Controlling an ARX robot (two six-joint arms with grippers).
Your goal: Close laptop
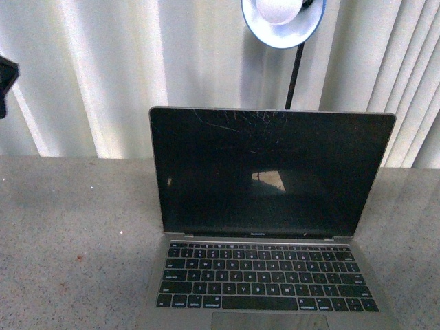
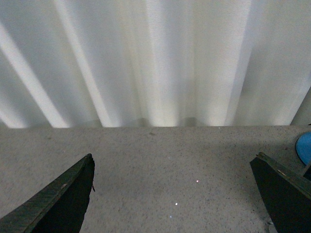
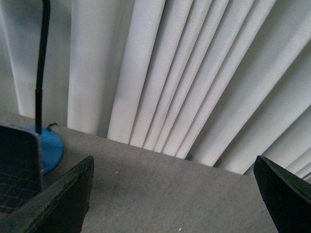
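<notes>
Left tool (image 2: pixel 174 157) agape, laptop (image 1: pixel 271 172) open.

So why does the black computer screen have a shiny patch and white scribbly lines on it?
Front view: the laptop has a glossy screen, so it mirrors a pale patch of light, and light catches the scratches near its top edge; the lamp above looks washed out. Left wrist view: bright streaks on the curtain, the left gripper is just two dark shapes.
</notes>
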